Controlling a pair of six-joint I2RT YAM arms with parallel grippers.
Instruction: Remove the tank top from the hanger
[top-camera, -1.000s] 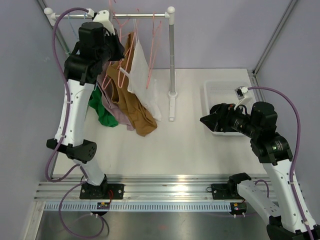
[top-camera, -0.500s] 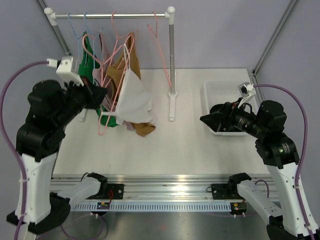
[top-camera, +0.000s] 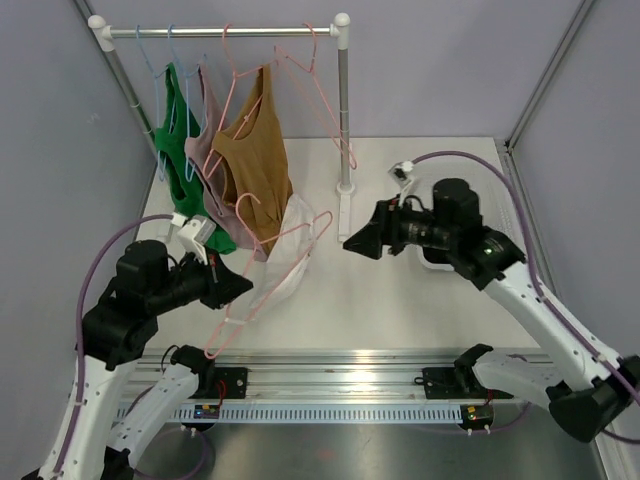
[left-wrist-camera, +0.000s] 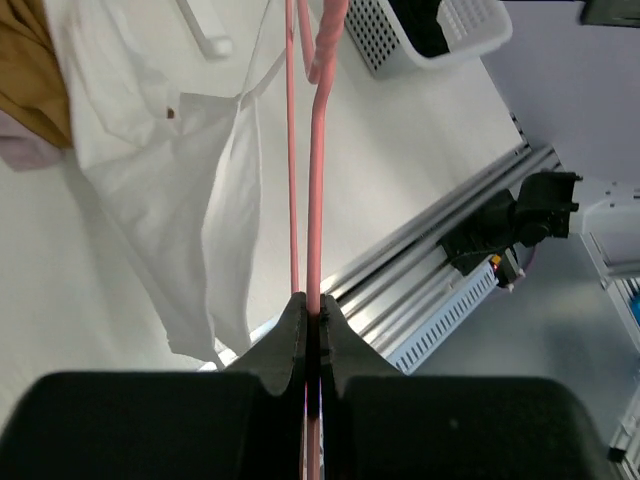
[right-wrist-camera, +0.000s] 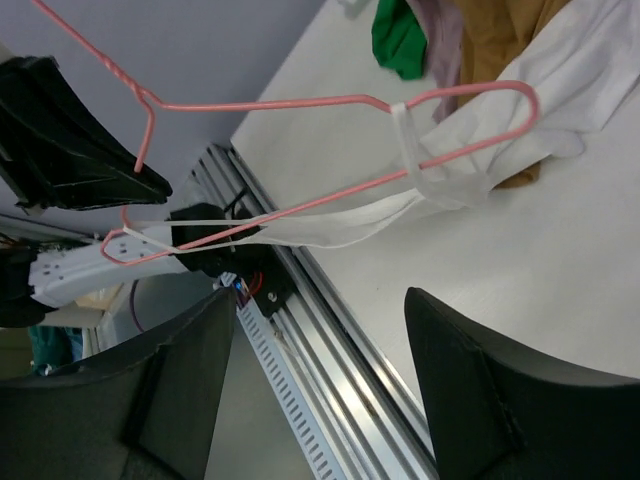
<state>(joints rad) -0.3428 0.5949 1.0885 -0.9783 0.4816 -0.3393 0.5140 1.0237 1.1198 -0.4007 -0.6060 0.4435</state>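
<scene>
The white tank top hangs on a pink wire hanger, off the rail and low over the table's left half. My left gripper is shut on the hanger's wire near its hook, as the left wrist view shows with the hanger running out from between the closed fingers and the tank top draped to its left. My right gripper is open, just right of the garment and apart from it. In the right wrist view the hanger and tank top lie beyond the open right gripper.
The clothes rail at the back carries green, mauve and tan tops plus an empty pink hanger. Its post stands mid-table. A white basket sits at the right. The metal rail runs along the near edge.
My left arm has brought the hanger with the white tank top off the rail, down and toward the near left. My right arm has swung left toward the garment.
</scene>
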